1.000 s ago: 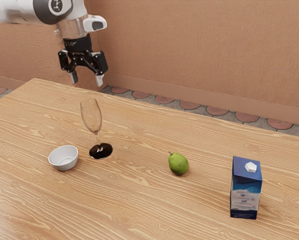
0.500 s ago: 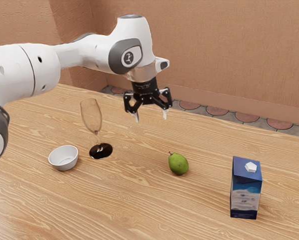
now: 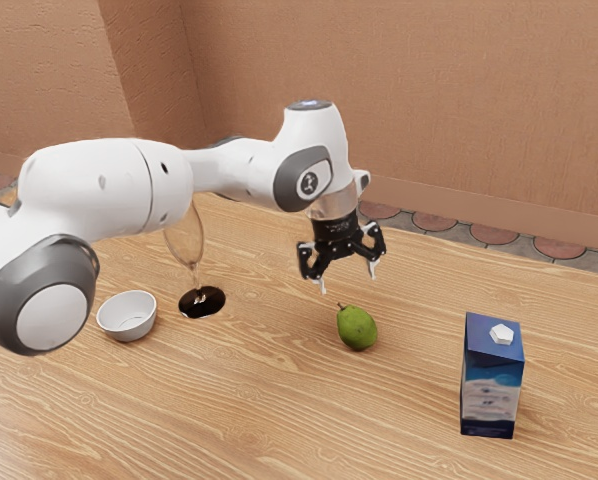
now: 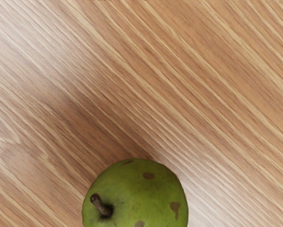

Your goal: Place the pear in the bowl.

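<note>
Presently the black two-finger hand (image 3: pixel 348 282) hangs released above the green, brown-speckled pear (image 3: pixel 357 328), which sits on the light wooden desk (image 3: pixel 279 410), with the round white bowl (image 3: pixel 127 330) well apart from it.

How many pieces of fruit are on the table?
1: the pear, below the open hand, between the glass and the carton. The arm could hide more.
</note>
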Robot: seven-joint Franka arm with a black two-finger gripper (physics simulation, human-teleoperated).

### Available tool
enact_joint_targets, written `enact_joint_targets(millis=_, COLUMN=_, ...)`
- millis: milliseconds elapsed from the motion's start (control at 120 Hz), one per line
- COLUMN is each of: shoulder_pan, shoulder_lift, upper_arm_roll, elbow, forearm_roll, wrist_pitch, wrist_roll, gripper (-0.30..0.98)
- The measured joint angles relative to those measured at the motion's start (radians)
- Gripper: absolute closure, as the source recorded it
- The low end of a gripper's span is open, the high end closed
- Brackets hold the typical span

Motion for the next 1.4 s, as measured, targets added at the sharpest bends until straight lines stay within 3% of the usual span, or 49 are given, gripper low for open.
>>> enact_joint_targets(millis=575, shoulder_pan=-0.017, shoulder_lift=0.079, upper_arm_roll=-0.002, elbow=0.012, forearm_roll=-0.011, wrist_pitch=0.072, wrist_roll=-0.295, gripper=0.03)
enact_joint_targets(millis=1400, shoulder_pan=-0.027, shoulder_lift=0.126, upper_arm_roll=-0.001, elbow=-0.020, forearm_roll=-0.066, wrist_pitch=0.080, wrist_roll=-0.440, gripper=0.02)
